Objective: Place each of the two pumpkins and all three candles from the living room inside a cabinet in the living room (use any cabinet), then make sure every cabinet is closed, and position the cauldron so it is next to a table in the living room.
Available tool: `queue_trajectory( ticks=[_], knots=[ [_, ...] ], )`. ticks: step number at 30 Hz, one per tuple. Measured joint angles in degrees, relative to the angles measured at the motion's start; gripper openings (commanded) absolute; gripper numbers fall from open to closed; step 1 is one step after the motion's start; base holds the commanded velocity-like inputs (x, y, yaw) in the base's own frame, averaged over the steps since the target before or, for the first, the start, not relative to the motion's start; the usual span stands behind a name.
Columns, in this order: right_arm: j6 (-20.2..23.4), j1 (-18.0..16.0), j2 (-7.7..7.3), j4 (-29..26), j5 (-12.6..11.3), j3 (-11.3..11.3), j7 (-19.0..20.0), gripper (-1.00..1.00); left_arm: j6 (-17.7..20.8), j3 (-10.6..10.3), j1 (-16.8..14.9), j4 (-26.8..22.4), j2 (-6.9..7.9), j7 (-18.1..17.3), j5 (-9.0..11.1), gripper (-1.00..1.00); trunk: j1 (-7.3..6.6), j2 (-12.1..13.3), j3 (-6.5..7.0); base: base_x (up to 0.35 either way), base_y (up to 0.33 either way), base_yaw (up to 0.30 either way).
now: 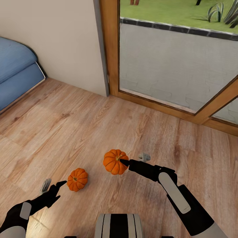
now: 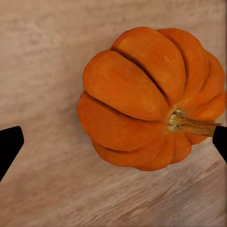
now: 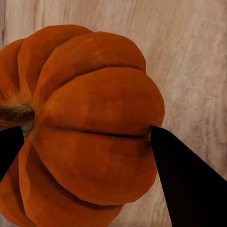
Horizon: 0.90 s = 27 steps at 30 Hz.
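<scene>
Two orange ribbed pumpkins show over the wooden floor. My right gripper (image 1: 119, 162) is shut on the larger-looking pumpkin (image 1: 114, 162). In the right wrist view its black fingers (image 3: 184, 179) press that pumpkin (image 3: 94, 127) from both sides, stem to one side. The other pumpkin (image 1: 77, 179) rests on the floor just ahead of my left gripper (image 1: 59, 190), which is open. In the left wrist view this pumpkin (image 2: 142, 99) lies between the widely spread fingertips (image 2: 9, 144), its stem reaching the right one.
A blue sofa (image 1: 15, 74) stands at the far left against the beige wall. A glass door with a wooden frame (image 1: 110, 49) runs across the back and right. Wooden floor (image 1: 66, 125) stretches between the sofa and the door.
</scene>
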Motion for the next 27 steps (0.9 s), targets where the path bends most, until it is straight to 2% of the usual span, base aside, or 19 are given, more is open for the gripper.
queue_trajectory(
  ticks=[3, 9, 12, 15, 20, 25, 27],
  knots=[
    [0.0, 0.0, 0.00, 0.0, 0.0, 0.0, 0.0, -1.00, 0.0, 0.0, 0.0, 0.0, 0.00, -0.3, 0.0, 1.00, 0.00, 0.0, 0.00, 0.000, 0.000, 0.000],
    [0.0, 0.0, 0.00, 0.0, 0.1, 0.0, 0.0, -1.00, -0.1, 0.0, 0.0, 0.0, 0.00, -0.5, 0.0, 1.00, 0.16, -0.1, -1.32, 0.000, 0.000, 0.000],
    [0.0, 0.0, 0.00, 0.0, 0.1, 0.0, 0.0, -1.00, -0.1, 0.0, 0.0, 0.0, 0.01, -0.5, 0.0, 1.00, 0.15, -0.1, -1.33, 0.000, 0.000, 0.000],
    [0.0, 0.0, 0.00, 0.0, 0.2, 0.0, 0.0, -1.00, -0.1, -0.1, 0.0, 0.0, 0.02, -0.7, 0.0, 1.00, 0.24, -0.1, -1.99, 0.000, 0.000, 0.000],
    [-0.1, 0.0, 0.00, 0.0, 0.2, 0.0, 0.0, -1.00, -0.3, -0.1, 0.0, -0.1, 0.00, -3.3, -0.2, 1.00, 0.36, -0.2, -3.10, 0.000, 0.000, 0.000],
    [-0.1, 0.0, 0.00, 0.0, 0.2, 0.0, 0.0, -1.00, -0.3, -0.2, 0.0, -0.1, 0.00, -3.6, -0.2, 1.00, 0.49, -0.3, -4.20, 0.000, 0.000, 0.000],
    [-0.1, 0.0, 0.00, 0.0, 0.1, 0.0, 0.0, -1.00, -0.3, -0.2, 0.0, -0.1, 0.03, -3.6, -0.2, 1.00, 0.49, -0.3, -4.21, 0.000, 0.000, 0.000]
  ],
)
